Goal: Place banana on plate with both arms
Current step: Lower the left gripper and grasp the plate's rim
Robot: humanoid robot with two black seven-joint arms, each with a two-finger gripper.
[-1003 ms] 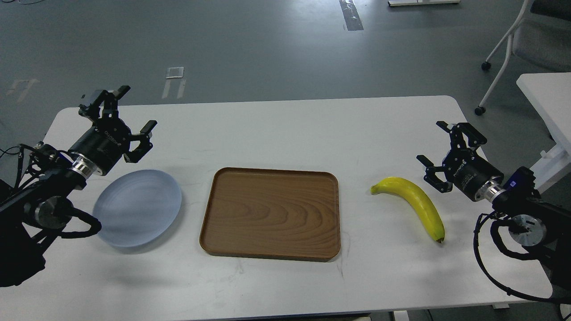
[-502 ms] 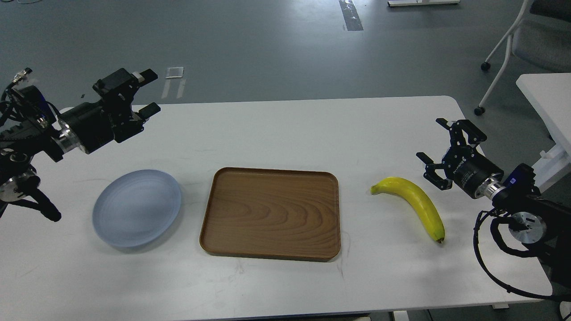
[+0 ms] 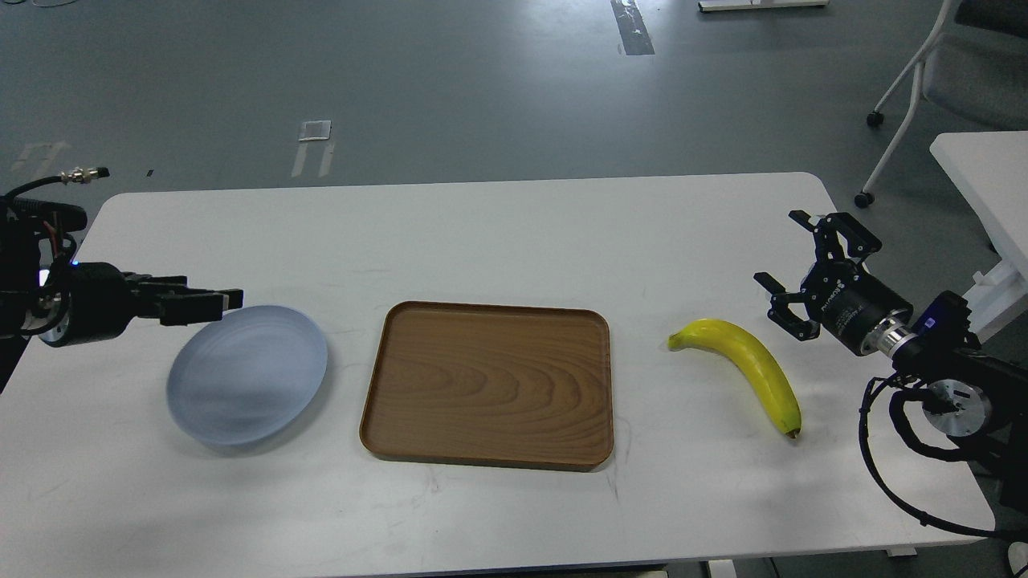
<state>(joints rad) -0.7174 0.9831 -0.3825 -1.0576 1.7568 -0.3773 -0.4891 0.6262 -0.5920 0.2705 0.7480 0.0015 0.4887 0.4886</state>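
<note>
The yellow banana (image 3: pixel 747 365) lies on the white table at the right, stem end to the left and dark tip toward me. The pale blue-grey plate (image 3: pixel 247 373) sits empty on the table at the left. My right gripper (image 3: pixel 777 246) is open and empty, hovering just right of and beyond the banana's stem end, apart from it. My left gripper (image 3: pixel 218 302) points right, over the plate's far left rim. It is seen side-on, so its two fingers overlap and I cannot tell whether it is open or shut. It holds nothing that shows.
A brown wood-grain tray (image 3: pixel 490 384) lies empty between the plate and the banana. The white table (image 3: pixel 514 233) has rounded edges. A wheeled chair (image 3: pixel 956 72) and a second white table (image 3: pixel 984 177) stand off to the right.
My left arm has swung from high behind the plate down and to the left, and its gripper has turned side-on over the plate's far rim. The right gripper has risen slightly. Banana and plate have not moved.
</note>
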